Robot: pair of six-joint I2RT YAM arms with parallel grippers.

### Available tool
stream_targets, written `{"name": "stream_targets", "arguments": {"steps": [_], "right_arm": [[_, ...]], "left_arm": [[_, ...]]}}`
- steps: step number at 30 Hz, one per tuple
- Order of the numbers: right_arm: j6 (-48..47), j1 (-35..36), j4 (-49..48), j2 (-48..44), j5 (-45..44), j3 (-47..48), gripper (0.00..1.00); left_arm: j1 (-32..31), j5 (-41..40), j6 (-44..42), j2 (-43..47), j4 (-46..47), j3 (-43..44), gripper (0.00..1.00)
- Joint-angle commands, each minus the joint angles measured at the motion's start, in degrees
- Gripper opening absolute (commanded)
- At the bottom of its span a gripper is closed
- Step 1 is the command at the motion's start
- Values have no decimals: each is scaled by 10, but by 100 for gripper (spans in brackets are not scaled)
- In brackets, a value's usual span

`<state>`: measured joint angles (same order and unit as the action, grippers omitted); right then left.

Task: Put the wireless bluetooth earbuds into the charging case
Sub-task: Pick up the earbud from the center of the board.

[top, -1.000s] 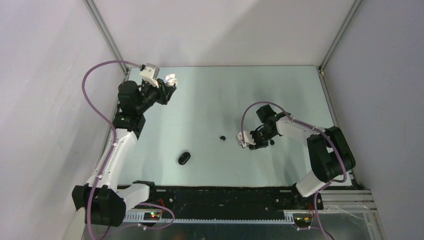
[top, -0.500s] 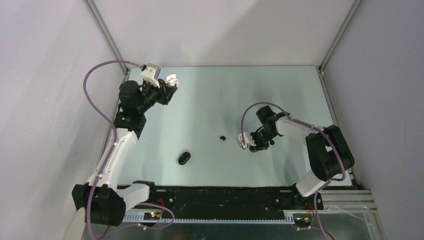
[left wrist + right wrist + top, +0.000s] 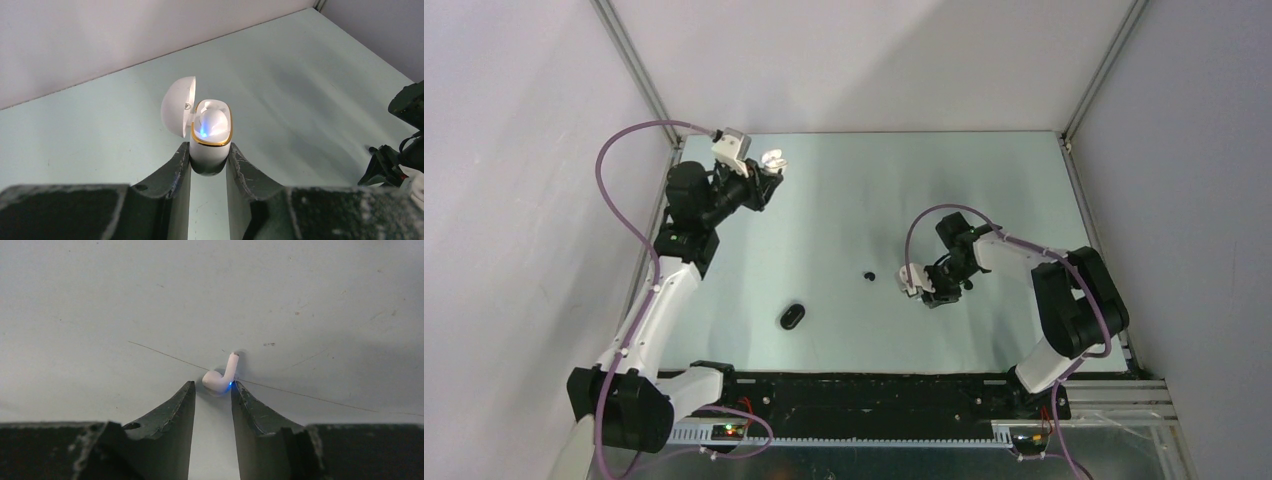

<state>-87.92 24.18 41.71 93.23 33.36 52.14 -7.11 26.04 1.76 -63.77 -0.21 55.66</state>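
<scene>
So the right claw (image 3: 213, 390) is low over the pale green desk (image 3: 844, 180), right of centre. Its fingers are slightly apart, and the small white stemmed earbud (image 3: 218, 380) lies right at their tips, touching one. Near the far left corner, the left claw (image 3: 209, 151) is clamped on the glossy white gold-rimmed charging case (image 3: 210, 160), lid open.
</scene>
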Motion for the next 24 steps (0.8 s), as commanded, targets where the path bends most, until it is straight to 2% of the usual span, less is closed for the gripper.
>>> {"name": "stream_targets", "arguments": {"steps": [1, 8, 11, 16, 21, 24], "right_arm": [[40, 9, -26, 16, -18, 11, 36], [103, 14, -49, 13, -31, 10, 20], [124, 8, -21, 1, -34, 33, 12], [233, -16, 145, 0, 14, 171, 0], [368, -20, 328, 50, 80, 324, 0], [478, -25, 384, 91, 139, 408, 0]], "left_arm": [[-7, -5, -15, 6, 10, 21, 0], [-10, -6, -16, 8, 6, 25, 0], [-13, -2, -31, 8, 6, 22, 0], [-23, 62, -109, 7, 10, -3, 0], [-45, 135, -244, -3, 19, -43, 0], [-65, 145, -306, -20, 39, -61, 0]]}}
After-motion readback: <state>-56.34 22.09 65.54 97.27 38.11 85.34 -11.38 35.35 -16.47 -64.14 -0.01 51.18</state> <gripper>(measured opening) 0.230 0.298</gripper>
